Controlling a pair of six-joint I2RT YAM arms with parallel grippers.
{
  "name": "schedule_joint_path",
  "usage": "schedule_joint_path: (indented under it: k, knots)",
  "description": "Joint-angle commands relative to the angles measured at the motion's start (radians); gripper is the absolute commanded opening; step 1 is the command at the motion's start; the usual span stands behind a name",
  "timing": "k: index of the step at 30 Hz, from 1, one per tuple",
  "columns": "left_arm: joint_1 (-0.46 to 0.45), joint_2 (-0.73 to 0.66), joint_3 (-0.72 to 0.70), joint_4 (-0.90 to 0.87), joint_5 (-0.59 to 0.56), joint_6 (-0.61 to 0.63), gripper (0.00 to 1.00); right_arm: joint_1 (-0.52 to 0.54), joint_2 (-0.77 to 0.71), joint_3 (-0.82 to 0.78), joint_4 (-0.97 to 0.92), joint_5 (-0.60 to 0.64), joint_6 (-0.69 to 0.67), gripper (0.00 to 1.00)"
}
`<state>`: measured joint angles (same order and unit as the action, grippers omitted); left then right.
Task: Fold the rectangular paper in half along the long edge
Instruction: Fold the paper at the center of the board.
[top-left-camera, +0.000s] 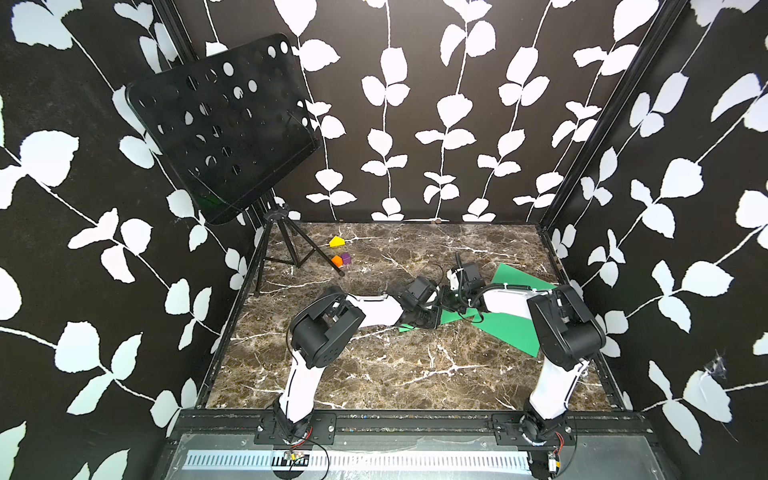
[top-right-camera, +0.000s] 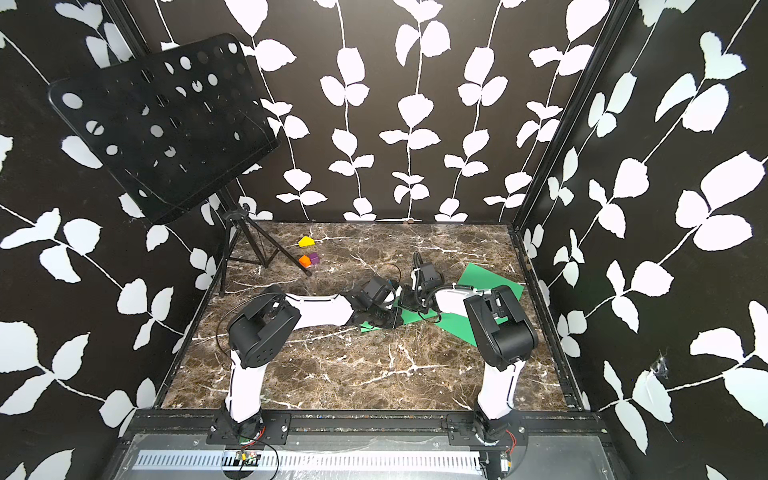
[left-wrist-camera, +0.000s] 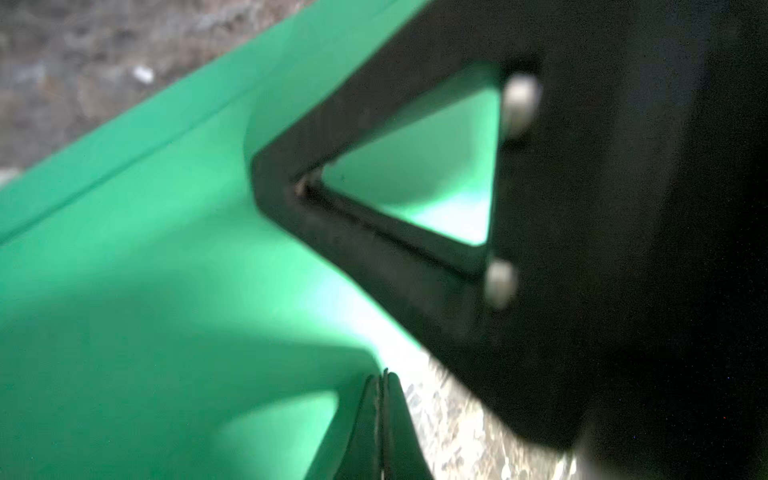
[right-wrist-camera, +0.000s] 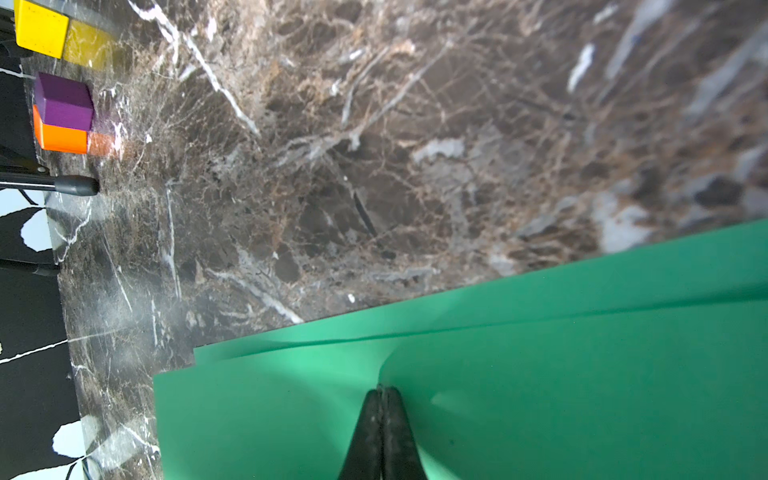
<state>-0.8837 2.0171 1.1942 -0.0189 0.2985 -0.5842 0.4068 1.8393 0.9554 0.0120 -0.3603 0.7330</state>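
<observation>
Lying right of centre in both top views, the green paper (top-left-camera: 513, 328) (top-right-camera: 478, 276) shows two layers. The left gripper (left-wrist-camera: 381, 376) and right gripper (right-wrist-camera: 380, 392) have their jaws together, tips on the paper. It rests on a marble tabletop (top-left-camera: 374, 365), enclosed by leaf-patterned walls (top-left-camera: 415, 124).
</observation>
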Motion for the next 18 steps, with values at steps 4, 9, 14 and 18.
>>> schedule_joint_path:
  k: [4, 9, 14, 18]
  knots:
    - [0.025, -0.057, -0.140, -0.115, -0.057, -0.015, 0.02, -0.024, 0.022, -0.024, -0.053, 0.046, -0.010, 0.02]
    - [0.054, -0.105, -0.204, -0.129, -0.079, -0.008, 0.02, -0.027, 0.024, -0.029, -0.050, 0.047, -0.014, 0.01]
    - [0.069, -0.141, -0.216, -0.114, -0.033, 0.026, 0.02, -0.026, 0.031, -0.031, -0.042, 0.034, -0.015, 0.01]
    - [0.067, -0.184, -0.236, 0.042, 0.109, -0.015, 0.03, -0.026, 0.034, -0.030, -0.037, 0.026, -0.012, 0.01]
